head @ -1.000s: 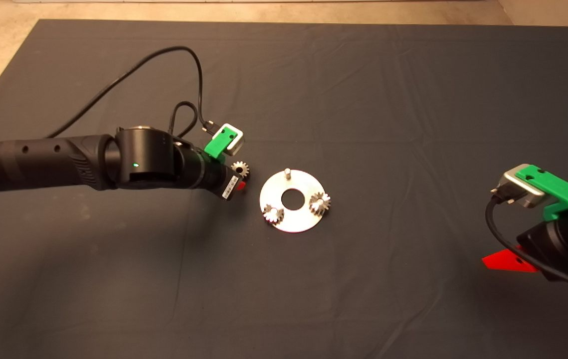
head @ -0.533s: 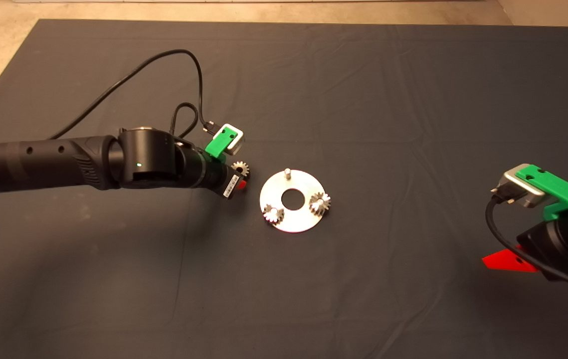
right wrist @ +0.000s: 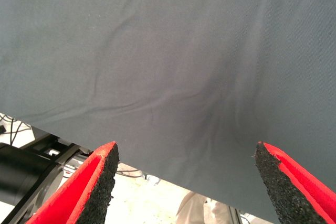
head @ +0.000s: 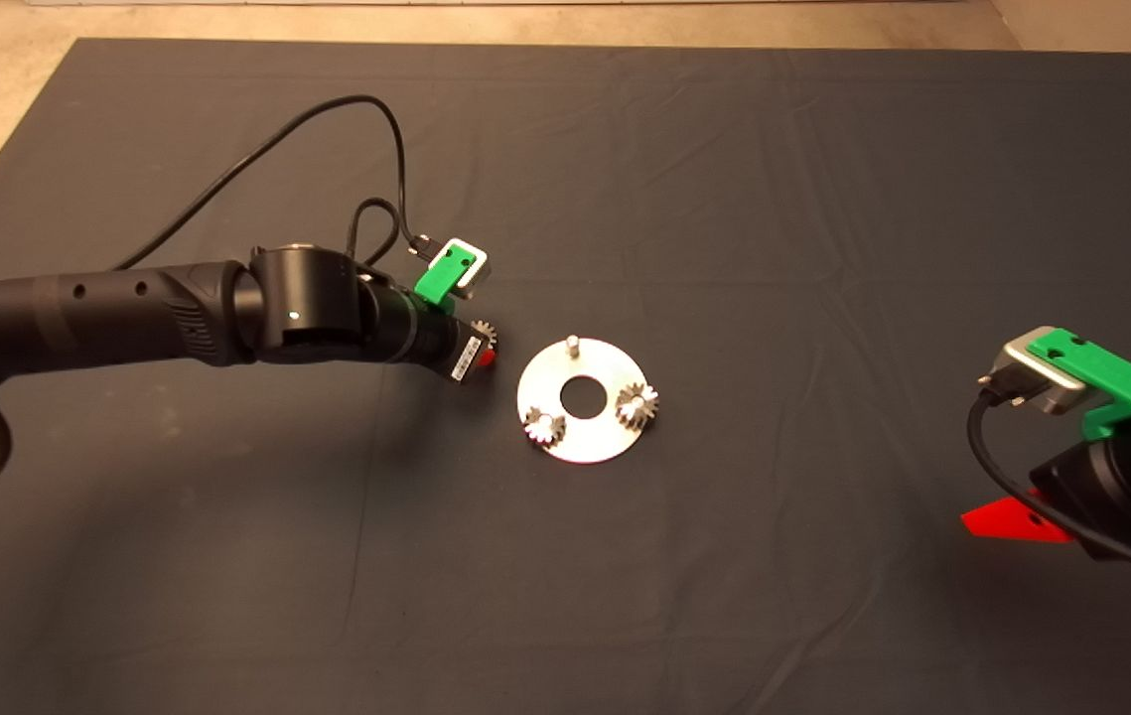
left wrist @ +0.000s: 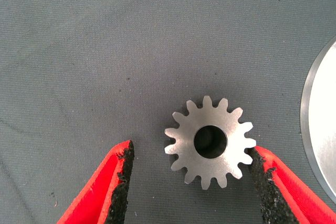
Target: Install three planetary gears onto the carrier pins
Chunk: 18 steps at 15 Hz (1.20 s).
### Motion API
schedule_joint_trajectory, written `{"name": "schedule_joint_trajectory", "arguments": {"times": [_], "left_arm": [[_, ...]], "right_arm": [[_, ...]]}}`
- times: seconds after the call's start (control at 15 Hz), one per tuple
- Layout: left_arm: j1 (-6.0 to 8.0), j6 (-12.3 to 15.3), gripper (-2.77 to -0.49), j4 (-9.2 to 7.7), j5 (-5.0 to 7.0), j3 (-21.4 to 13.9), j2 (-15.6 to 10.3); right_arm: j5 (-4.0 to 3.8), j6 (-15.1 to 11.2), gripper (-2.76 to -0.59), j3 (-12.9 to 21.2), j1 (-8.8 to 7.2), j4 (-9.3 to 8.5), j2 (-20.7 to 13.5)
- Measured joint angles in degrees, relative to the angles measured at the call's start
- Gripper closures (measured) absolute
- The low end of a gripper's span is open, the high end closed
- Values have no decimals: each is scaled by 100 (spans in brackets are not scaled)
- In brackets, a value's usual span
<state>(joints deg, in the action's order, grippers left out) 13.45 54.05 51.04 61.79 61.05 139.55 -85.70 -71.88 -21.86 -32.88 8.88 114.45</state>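
Note:
A flat round silver disc [head: 585, 429] lies mid-mat. Two planetary gears [head: 544, 428] [head: 636, 404] sit on its carrier pins, and one bare pin [head: 572, 345] stands at its far edge. A third planetary gear [left wrist: 210, 141] lies flat on the mat just left of the disc, mostly hidden under my left wrist in the head view [head: 488, 330]. My left gripper [left wrist: 191, 169] is open and straddles this gear, one pad touching its teeth and the other apart from it. The disc's rim [left wrist: 321, 129] shows beside it. My right gripper [right wrist: 186, 169] is open and parked at the mat's right edge.
A black cable [head: 327, 129] loops from the left wrist over the mat behind the arm. The mat [head: 724, 199] is wrinkled dark cloth. In the right wrist view, floor and a black frame [right wrist: 31, 174] show beyond the mat's edge.
My left arm has moved right and slightly away, so the wrist now covers most of the loose gear in the head view. The disc, its two gears and the right arm have not moved.

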Motion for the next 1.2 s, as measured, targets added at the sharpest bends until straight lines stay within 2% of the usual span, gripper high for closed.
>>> {"name": "schedule_joint_trajectory", "arguments": {"times": [0.47, 0.93, 1.2], "left_arm": [[-26, 2, -146, 2, -13, 13, 1], [-59, 7, -146, 13, -28, 24, 125], [-59, 6, -136, 15, -41, 33, 124]], "right_arm": [[-2, 0, -192, 0, 0, -1, 0], [0, 0, -192, 0, -2, 1, -2], [1, 1, -191, 0, -1, 2, -2]]}}
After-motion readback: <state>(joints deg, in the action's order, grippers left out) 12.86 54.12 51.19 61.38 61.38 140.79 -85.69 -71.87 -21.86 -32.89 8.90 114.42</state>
